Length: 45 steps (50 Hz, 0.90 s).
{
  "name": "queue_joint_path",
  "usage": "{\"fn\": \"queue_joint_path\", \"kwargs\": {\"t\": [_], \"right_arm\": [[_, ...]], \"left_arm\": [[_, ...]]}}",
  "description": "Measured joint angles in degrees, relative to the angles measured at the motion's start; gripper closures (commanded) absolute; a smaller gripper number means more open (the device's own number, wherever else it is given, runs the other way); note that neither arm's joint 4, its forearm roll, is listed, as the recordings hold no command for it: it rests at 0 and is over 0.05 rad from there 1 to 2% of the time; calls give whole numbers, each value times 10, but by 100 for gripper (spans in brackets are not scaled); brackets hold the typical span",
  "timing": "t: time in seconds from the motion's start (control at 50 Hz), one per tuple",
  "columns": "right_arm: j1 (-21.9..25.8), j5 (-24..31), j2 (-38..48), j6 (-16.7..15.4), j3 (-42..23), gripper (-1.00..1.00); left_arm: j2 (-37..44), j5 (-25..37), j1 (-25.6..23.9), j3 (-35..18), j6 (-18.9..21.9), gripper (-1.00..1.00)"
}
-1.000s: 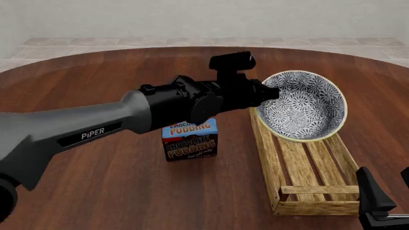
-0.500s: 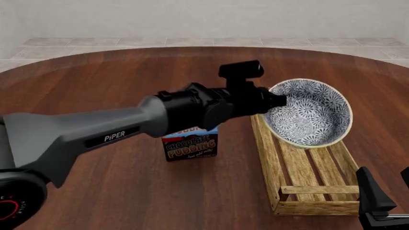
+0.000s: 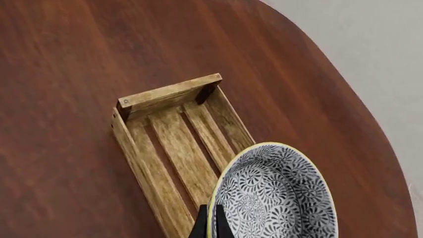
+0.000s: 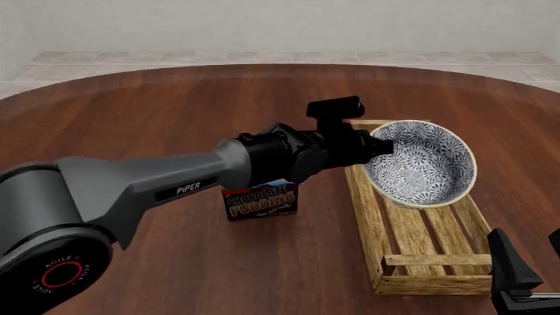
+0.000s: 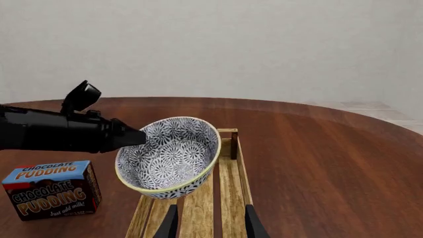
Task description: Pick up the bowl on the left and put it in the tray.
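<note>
The left gripper (image 4: 378, 146) grips the patterned ceramic bowl (image 4: 421, 164) by its rim. Below it lies the slatted wooden tray (image 4: 418, 262). The right gripper (image 5: 208, 223) stands spread.

The front view looks forward and down across the round dark-wood tabletop (image 4: 157, 262). The left wrist view looks steeply down, close above the long light-wood slatted tray (image 3: 173, 148). The right wrist view faces level along it. All three share the blue-and-white patterned ceramic bowl (image 4: 420, 164).

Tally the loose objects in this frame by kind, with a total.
Patterned bowl: 1
Slatted wooden tray: 1
Chocolate pudding box: 1
Total: 3
</note>
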Motion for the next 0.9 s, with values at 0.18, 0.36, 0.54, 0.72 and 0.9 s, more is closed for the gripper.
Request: {"fn": "queue_joint_path", "kwargs": {"t": [0.18, 0.36, 0.54, 0.72, 0.9], "right_arm": [[0, 0, 0, 0, 0, -100], [0, 0, 0, 0, 0, -100], [0, 0, 0, 0, 0, -100], [0, 0, 0, 0, 0, -100], [0, 0, 0, 0, 0, -100]], "left_arm": [[15, 0, -4, -11, -4, 100], [32, 2, -6, -24, -6, 100], [50, 9, -9, -42, -6, 100], [69, 17, -8, -62, -5, 100], [86, 23, -6, -78, -4, 100]]}}
